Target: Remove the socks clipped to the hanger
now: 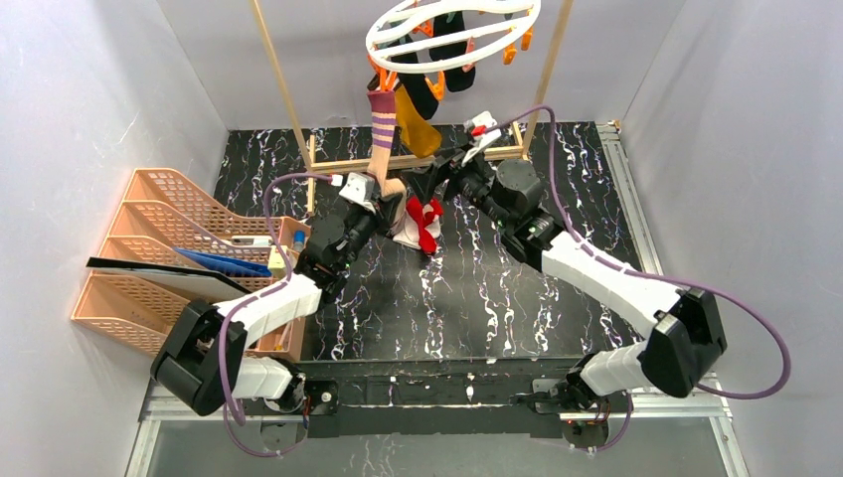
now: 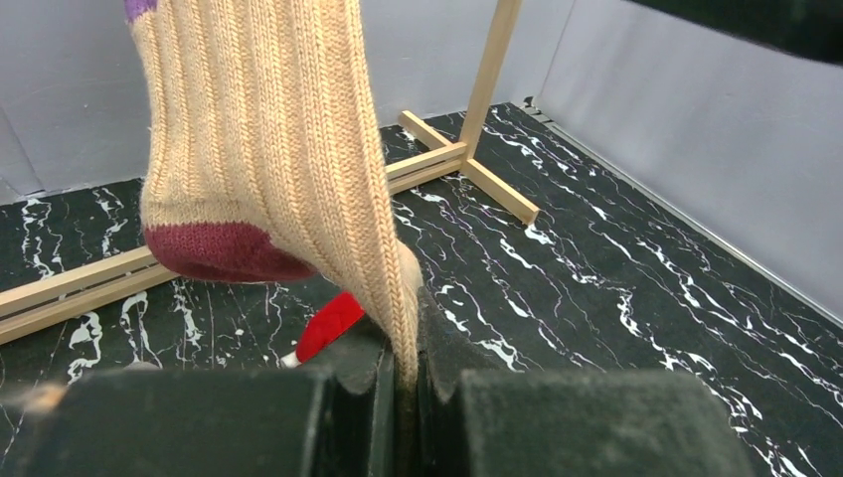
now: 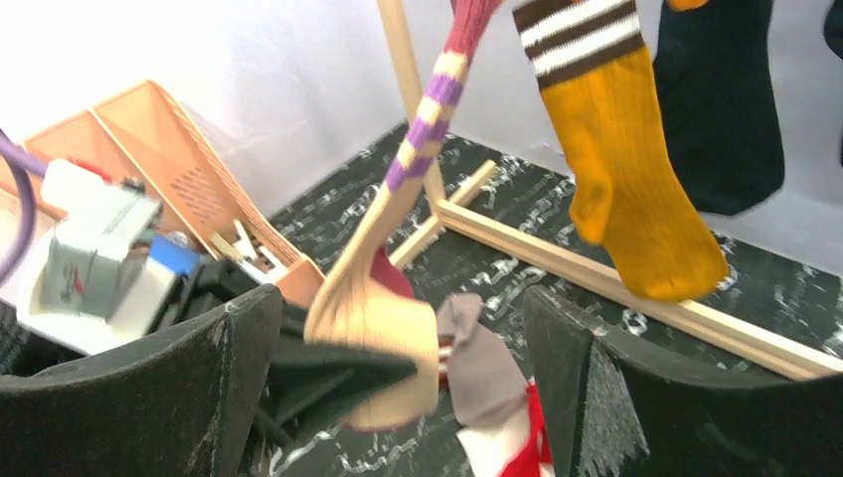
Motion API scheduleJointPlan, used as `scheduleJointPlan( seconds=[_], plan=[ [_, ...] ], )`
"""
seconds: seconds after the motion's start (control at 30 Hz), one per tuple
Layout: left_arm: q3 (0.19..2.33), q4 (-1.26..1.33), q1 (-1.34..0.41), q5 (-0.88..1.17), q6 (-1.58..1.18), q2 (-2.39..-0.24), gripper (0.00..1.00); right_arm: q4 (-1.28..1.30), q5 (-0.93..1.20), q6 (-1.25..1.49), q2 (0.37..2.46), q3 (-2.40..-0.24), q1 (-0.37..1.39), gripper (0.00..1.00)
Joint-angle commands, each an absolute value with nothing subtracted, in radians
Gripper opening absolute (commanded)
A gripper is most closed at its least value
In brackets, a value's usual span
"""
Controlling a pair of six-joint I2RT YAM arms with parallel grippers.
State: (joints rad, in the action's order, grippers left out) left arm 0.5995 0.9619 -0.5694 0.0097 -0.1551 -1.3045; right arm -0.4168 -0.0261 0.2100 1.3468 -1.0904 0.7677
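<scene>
Ribbed beige knit sock (image 2: 268, 149) pinched in left hand (image 2: 403, 373), round plastic hanger (image 1: 449, 33)

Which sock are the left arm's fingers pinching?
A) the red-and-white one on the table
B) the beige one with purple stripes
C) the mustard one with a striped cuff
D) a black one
B: in the left wrist view the left arm's fingers are shut on the beige ribbed sock.
</scene>
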Motion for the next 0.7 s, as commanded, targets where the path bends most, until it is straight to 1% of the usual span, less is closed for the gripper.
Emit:
scheduleJointPlan(
  seconds=[0.0,0.1,0.3,0.5,0.67],
  plan=[
    [0.572,0.941,-0.592,-0.015,-0.138,-1.251,0.00,-0.571,0.115,0.329,1.416,-1.194,0.722,0.99],
    [0.566,0.937,-0.605,-0.016,-0.138,-1.242,0.00,-0.563,0.059,0.351,1.487,-1.275,0.721,0.98],
    [0.572,0.927,-0.626,-0.007,-0.133,-1.243,0.00,-0.651,0.006,0.414,1.582,-1.350,0.721,0.98],
    [0.581,0.919,-0.645,-0.003,-0.127,-1.245,0.00,-0.688,-0.102,0.432,1.663,-1.437,0.721,0.97],
    [0.582,0.916,-0.653,-0.005,-0.122,-1.238,0.00,-0.707,-0.127,0.436,1.726,-1.516,0.718,0.96]
  ],
)
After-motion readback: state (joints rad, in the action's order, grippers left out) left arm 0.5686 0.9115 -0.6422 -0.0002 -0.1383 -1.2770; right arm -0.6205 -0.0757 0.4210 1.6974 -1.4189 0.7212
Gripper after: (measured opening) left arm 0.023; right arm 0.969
